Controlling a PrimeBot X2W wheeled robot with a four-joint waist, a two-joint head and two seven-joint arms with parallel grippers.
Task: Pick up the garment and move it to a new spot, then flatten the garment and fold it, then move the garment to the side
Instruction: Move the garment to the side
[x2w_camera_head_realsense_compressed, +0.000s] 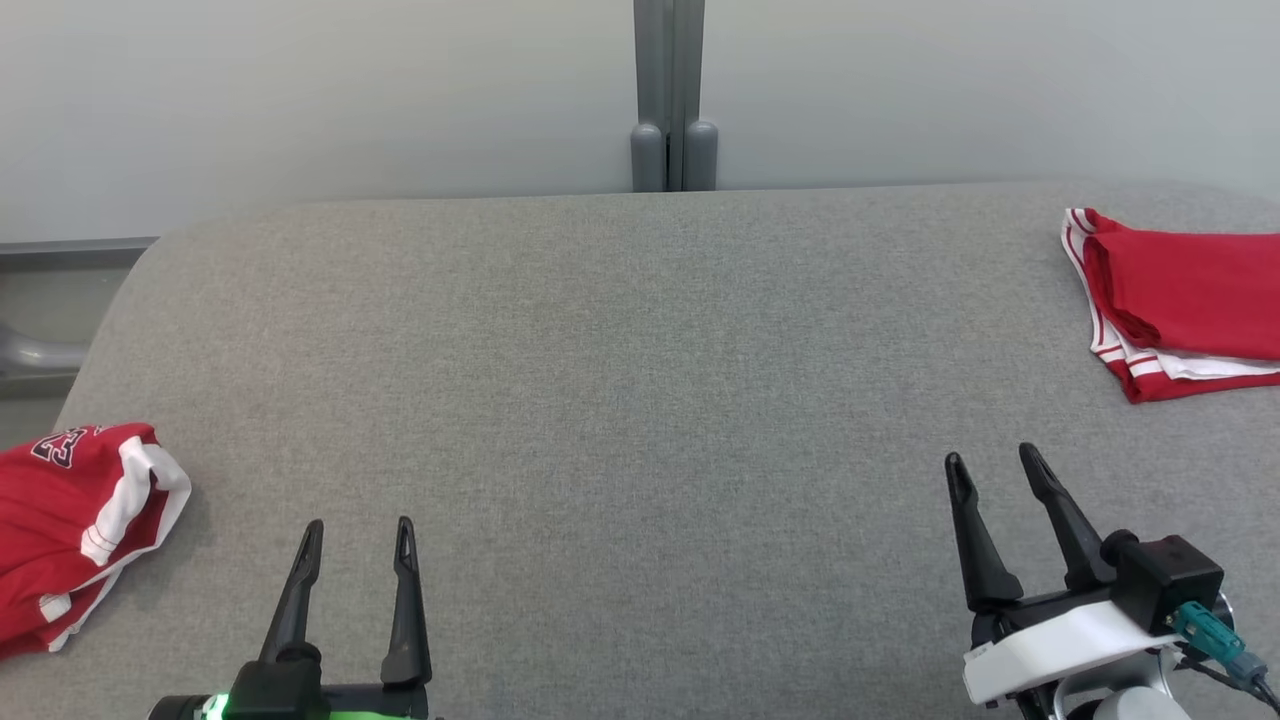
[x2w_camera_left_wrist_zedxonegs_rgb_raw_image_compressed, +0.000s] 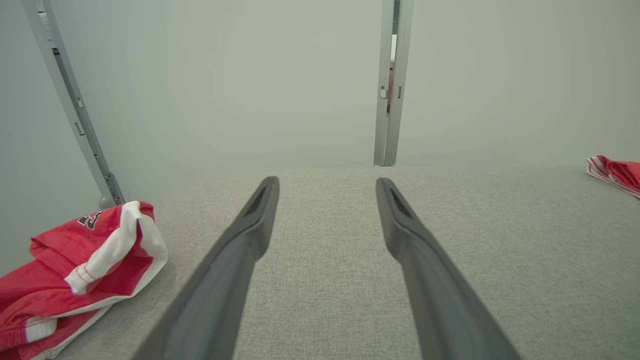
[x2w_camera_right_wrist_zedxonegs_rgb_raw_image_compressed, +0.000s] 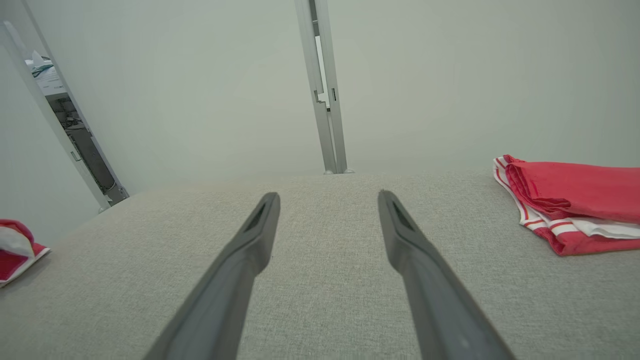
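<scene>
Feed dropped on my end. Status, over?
Left gripper and right gripper open, empty. Crumpled red garment at left edge of table, untouched. Folded red garment far right. Nothing blocking the reach.

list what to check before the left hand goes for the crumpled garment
1. left hand open and empty: ok
2. right hand open and empty: ok
3. crumpled garment lies left of the left hand, untouched: ok
4. its whole outline in view: not ok, cut off by the picture's edge
5. table middle free for spreading: ok
6. folded garment far right, apart from that spot: ok
</scene>
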